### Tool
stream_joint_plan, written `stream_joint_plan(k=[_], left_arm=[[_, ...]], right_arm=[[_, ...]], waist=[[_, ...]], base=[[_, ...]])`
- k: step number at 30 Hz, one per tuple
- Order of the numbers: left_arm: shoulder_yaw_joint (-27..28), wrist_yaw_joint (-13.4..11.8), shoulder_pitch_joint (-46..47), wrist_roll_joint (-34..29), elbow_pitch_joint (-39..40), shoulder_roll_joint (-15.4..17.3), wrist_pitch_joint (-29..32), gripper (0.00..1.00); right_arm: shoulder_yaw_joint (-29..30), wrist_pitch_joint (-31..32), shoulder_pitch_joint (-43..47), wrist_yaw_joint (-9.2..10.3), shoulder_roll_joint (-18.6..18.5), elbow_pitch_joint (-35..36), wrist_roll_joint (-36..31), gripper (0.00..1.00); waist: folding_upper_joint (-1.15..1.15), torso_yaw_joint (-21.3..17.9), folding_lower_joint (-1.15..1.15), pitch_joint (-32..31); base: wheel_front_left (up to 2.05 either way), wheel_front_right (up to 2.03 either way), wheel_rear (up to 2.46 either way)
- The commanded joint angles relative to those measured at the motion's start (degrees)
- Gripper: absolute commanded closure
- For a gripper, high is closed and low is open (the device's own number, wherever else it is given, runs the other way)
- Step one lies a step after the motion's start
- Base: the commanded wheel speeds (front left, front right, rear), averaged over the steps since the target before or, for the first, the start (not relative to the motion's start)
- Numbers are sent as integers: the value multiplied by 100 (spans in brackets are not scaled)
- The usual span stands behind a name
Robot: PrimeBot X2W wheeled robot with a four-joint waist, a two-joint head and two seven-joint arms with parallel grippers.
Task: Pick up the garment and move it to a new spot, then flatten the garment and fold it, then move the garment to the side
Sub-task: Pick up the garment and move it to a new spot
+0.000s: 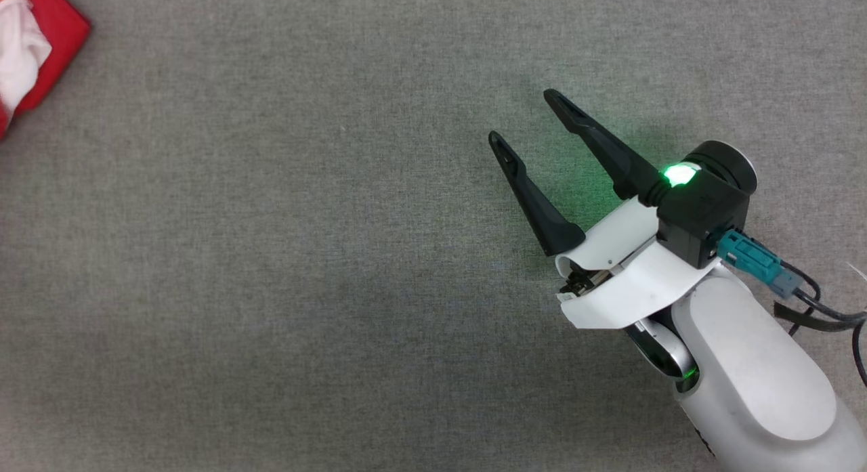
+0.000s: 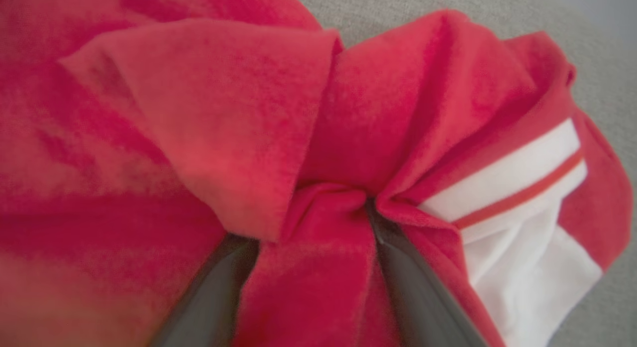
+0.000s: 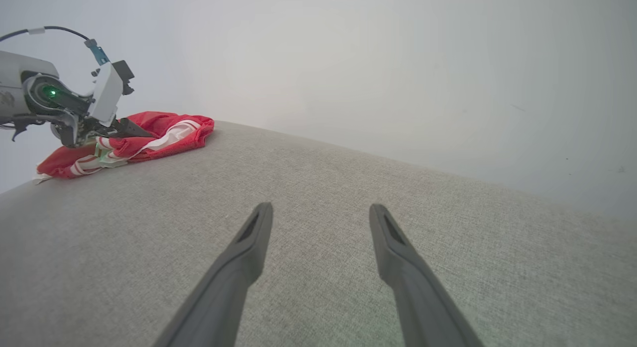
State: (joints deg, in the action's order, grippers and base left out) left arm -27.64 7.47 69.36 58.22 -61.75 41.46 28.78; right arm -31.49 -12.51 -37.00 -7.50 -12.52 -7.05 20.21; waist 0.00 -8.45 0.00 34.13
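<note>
The garment (image 1: pixel 40 45), a crumpled red jersey shirt with a white sleeve and striped trim, lies at the table's far left corner (image 3: pixel 164 133). In the left wrist view its red folds (image 2: pixel 199 113) bunch up between and over my left gripper (image 2: pixel 311 222), whose fingers stand apart with cloth between them and their tips buried. From the right wrist view the left gripper (image 3: pixel 130 131) points into the heap. My right gripper (image 1: pixel 522 116) is open and holds nothing, hovering over bare table far to the right of the garment (image 3: pixel 320 207). The chest print is hidden.
The table (image 1: pixel 271 255) is covered in grey woven fabric. Its far edge (image 3: pixel 398 163) runs just behind the garment, against a pale wall. A teal plug and black cables (image 1: pixel 779 275) hang off my right wrist.
</note>
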Motion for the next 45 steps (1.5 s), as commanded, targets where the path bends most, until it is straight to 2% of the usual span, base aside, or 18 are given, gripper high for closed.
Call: stream_joint_plan(k=[1,4,9,15,20,29,37,45], left_arm=[[-329,2,-697,41,-162,-745,290,100],[-331,13,-770,162,-16,-705,89,100],[-320,15,-655,299,277,-443,-532,100],[-556,10,-408,76,654,-163,-1616,100],[-845,7,-289,210,1071,-280,-2095,100],[-1918,6,-140,610,2825,-517,-1812,100],[-3039,6,-36,868,4339,-749,-1352,100],[-3707,6,-169,1277,5116,-1062,-1022,100]], right_arm=[[35,23,10,2,0,48,-26,0],[52,36,20,2,17,73,-17,0],[75,26,101,2,49,-12,58,0],[214,-72,289,2,75,-230,227,0],[461,-162,556,2,118,-433,288,0],[1449,-256,1176,2,196,-527,445,0],[2544,-270,1652,2,261,-319,349,0],[3159,-273,1871,1,423,-49,257,0]], waist=[[0,3,0,-12],[0,36,0,-105],[0,107,0,-357],[0,217,0,-863],[0,247,0,-1343],[0,130,0,-1791],[0,-170,0,-1786],[0,-513,0,-1664]], base=[[0,0,0],[0,0,0],[0,0,0],[0,0,0],[0,0,0],[0,0,0],[0,0,0],[0,0,0]])
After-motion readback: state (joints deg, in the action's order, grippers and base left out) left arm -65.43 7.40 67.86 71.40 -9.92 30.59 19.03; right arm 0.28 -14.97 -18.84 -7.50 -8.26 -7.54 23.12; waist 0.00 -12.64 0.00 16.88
